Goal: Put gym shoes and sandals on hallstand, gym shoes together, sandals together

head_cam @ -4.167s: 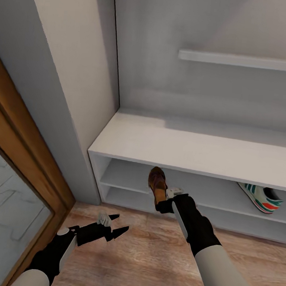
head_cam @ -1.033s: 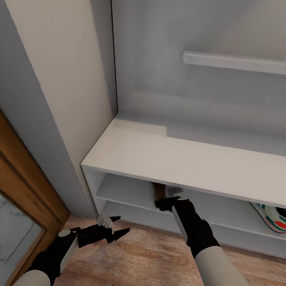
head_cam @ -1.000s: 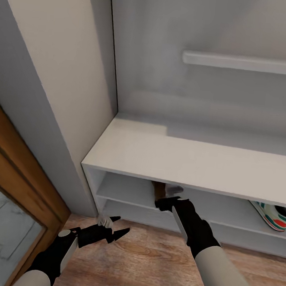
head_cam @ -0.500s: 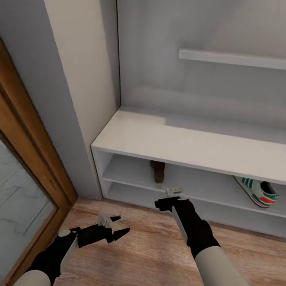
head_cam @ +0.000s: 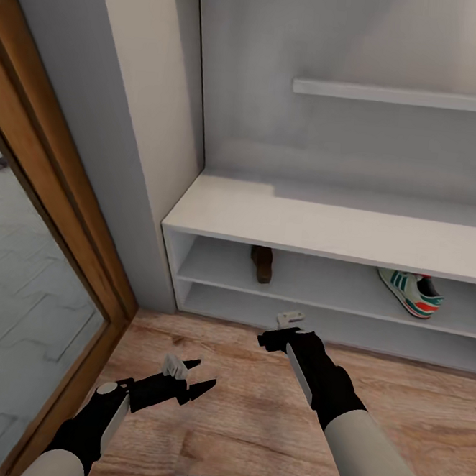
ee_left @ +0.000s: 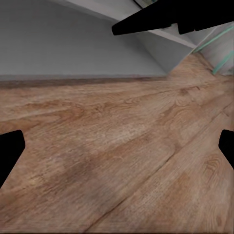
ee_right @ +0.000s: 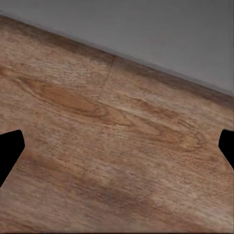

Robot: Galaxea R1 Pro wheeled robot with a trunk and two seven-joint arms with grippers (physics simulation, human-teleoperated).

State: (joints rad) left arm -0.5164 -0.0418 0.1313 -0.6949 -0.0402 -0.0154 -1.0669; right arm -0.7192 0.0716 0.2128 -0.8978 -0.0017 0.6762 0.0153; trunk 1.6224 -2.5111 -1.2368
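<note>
One brown sandal [head_cam: 262,263] lies on the upper open shelf of the pale hallstand [head_cam: 325,228], towards its left end. A white gym shoe [head_cam: 411,293] with green stripes and a red-orange sole rests on the same shelf at the right. My right gripper [head_cam: 282,328] hangs open and empty above the corridor floor [head_cam: 251,412], just in front of the rack's lowest shelf. Lower left, my left gripper [head_cam: 186,378] is open and empty over the planks. In the wrist views, both the left gripper [ee_left: 117,151] and the right gripper [ee_right: 117,151] are spread wide over bare wood.
A wooden door frame [head_cam: 53,200] with a glass panel runs along the left. A grey wall pier [head_cam: 130,149] stands between it and the rack. A floating wall shelf [head_cam: 402,96] hangs above the bench top.
My right gripper has let go of the sandal, which stays on the shelf, and pulled back out of the rack. The view has drawn back from the hallstand. The left arm holds its pose.
</note>
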